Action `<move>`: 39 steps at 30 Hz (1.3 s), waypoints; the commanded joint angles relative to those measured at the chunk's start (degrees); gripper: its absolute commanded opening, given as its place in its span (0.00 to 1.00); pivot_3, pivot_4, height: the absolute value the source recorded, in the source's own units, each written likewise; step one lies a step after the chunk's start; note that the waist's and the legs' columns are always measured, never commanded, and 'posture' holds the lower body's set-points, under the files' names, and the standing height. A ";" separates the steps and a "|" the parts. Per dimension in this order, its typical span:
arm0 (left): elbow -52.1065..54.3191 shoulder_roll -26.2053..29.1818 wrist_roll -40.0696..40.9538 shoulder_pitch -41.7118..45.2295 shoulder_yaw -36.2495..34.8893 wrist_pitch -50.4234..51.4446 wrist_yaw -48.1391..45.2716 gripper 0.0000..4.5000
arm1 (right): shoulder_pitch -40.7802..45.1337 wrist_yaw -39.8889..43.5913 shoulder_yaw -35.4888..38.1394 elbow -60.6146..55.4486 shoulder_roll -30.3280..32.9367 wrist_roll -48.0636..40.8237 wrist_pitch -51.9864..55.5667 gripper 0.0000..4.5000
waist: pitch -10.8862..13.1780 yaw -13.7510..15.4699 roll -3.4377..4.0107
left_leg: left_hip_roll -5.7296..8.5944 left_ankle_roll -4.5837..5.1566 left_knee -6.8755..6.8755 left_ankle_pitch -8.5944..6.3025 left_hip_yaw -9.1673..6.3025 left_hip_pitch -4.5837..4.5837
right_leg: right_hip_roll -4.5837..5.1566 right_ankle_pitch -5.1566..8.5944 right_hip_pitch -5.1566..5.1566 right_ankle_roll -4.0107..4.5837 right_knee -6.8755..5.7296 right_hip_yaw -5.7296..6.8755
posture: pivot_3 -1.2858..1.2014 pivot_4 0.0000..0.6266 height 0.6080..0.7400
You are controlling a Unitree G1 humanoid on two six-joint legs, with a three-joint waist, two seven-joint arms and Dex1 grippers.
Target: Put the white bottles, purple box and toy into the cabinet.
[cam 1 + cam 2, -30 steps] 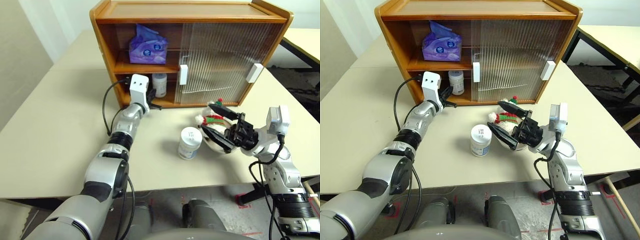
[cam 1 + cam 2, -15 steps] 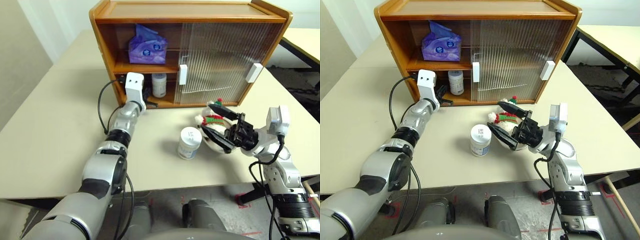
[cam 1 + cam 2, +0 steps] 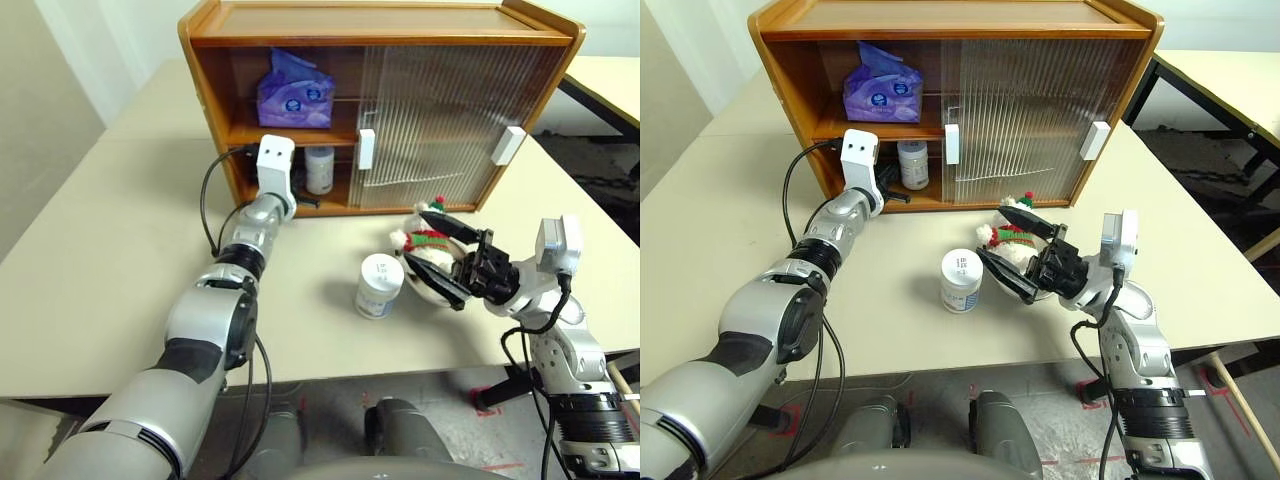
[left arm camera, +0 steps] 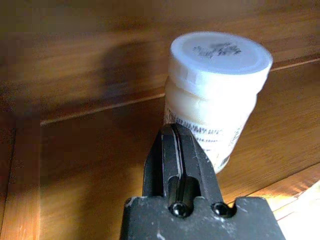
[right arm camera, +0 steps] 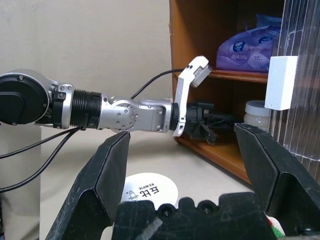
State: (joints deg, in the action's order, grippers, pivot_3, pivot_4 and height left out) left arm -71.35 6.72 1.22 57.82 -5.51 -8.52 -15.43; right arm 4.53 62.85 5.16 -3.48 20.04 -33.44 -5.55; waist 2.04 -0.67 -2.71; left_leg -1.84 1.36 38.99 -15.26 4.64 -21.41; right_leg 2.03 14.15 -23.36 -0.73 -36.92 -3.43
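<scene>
Left gripper (image 4: 176, 150), fingers pressed together and empty, has nosed a little deeper into the cabinet (image 3: 215, 95) low shelf beside one bottle (image 3: 319, 168) already placed; second bottle (image 3: 379, 285) and toy (image 3: 425, 243) wait on table by the wide-spread right gripper (image 3: 447, 258), purple box (image 3: 293, 92) up top.

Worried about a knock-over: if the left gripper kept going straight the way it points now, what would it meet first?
Most likely the white bottle on the cabinet's lower shelf; the shut left gripper points at its label, gap unclear.
</scene>
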 commanded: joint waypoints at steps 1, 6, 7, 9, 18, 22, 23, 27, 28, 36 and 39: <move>-1.84 -1.08 -1.51 1.40 1.18 -0.70 -2.13 0.00 | -0.61 -0.34 0.36 -1.56 0.71 0.37 -0.77 1.00 | 0.00 -0.02 0.00 | 0.00 0.00 0.00 0.00 0.00 0.00 | 0.00 0.00 0.00 0.00 0.00 -0.01 | 0.51 0.00 1.00; -2.14 -2.30 -1.91 1.87 1.39 -0.86 -3.86 0.00 | -1.04 -0.65 0.23 -1.98 0.72 0.44 -0.70 1.00 | 0.00 -0.10 0.00 | 0.01 0.00 0.00 0.00 0.00 0.00 | 0.00 0.00 0.00 -0.01 0.01 0.00 | 0.51 0.00 1.00; -2.09 -2.59 -1.82 1.90 1.34 -0.84 -4.09 0.00 | -1.05 -0.63 0.23 -1.96 0.73 0.41 -0.67 1.00 | 0.00 -0.15 0.00 | 0.01 0.00 0.00 0.00 0.00 0.00 | 0.00 0.01 0.00 -0.01 0.01 0.00 | 0.51 0.00 1.00; -2.00 -2.98 -1.82 1.79 1.41 -0.81 -4.77 0.00 | -0.91 -0.56 0.19 -1.75 0.76 0.43 -0.65 1.00 | 0.00 -0.25 0.00 | 0.01 0.00 0.00 0.00 0.00 0.01 | 0.00 0.01 0.00 -0.01 0.00 -0.01 | 0.51 0.00 1.00; 1.97 -1.59 0.47 -3.09 0.22 -1.79 -11.02 0.00 | 0.07 -0.17 0.01 -0.53 0.58 0.50 -0.75 1.00 | 0.00 -0.53 0.00 | 0.00 0.01 0.00 0.00 0.00 0.02 | -0.02 0.01 0.00 -0.01 -0.01 -0.02 | 0.52 0.00 1.00; 14.14 1.70 5.23 -12.88 -0.84 -2.19 -21.65 0.00 | 0.41 0.26 0.13 0.50 0.51 0.44 -0.92 1.00 | -0.05 -1.38 0.09 | -0.03 0.01 0.00 0.01 -0.01 0.04 | -0.01 -0.03 0.01 0.06 -0.05 -0.05 | 0.53 0.00 1.00; 17.23 2.30 6.26 -14.97 -0.77 -1.82 -23.85 0.00 | 0.54 0.41 0.20 0.80 0.55 0.42 -0.96 1.00 | -0.06 -1.51 0.10 | -0.05 0.01 0.00 0.01 -0.01 0.05 | -0.01 -0.07 0.00 0.13 -0.06 -0.05 | 0.53 0.00 1.00; 32.39 9.07 11.16 -26.37 1.76 1.77 -40.94 0.09 | 1.47 1.65 0.86 2.65 1.46 0.11 -1.01 1.00 | -0.06 -1.32 0.09 | -0.09 0.01 0.00 0.01 -0.01 0.09 | -0.01 -0.11 0.00 0.22 -0.16 -0.04 | 0.54 0.00 1.00; 34.48 10.78 11.89 -28.16 2.27 2.31 -44.20 0.14 | 1.79 1.98 1.05 3.16 1.75 0.06 -1.04 1.00 | -0.06 -1.32 0.10 | -0.08 0.03 0.00 0.01 -0.01 0.09 | -0.01 -0.12 0.00 0.23 -0.16 -0.04 | 0.54 0.00 1.00; 41.33 18.14 12.23 -32.62 10.14 2.32 -62.65 0.84 | 3.64 3.73 2.33 5.99 2.98 -0.17 -1.36 1.00 | -0.07 0.15 0.11 | -0.17 0.15 0.02 0.13 0.04 0.19 | 0.11 0.03 0.11 0.12 -0.16 -0.04 | 0.54 0.00 1.00; 40.33 15.88 10.95 -31.88 13.34 1.12 -63.76 0.99 | 3.99 3.78 2.51 5.91 3.04 0.00 -1.32 1.00 | -0.08 0.20 0.12 | -0.18 0.21 0.02 0.16 0.04 0.20 | 0.14 0.03 0.10 0.11 -0.19 -0.04 | 0.53 0.00 1.00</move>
State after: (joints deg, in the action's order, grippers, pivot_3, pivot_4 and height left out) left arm -30.91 23.57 13.39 25.68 5.74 -6.36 -78.38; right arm 8.06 66.29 7.07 2.00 22.41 -33.19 -6.18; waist 1.96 -0.47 -2.59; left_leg -2.02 1.66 39.01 -15.04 4.68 -21.22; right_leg 2.17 14.17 -23.26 -0.61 -37.11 -3.49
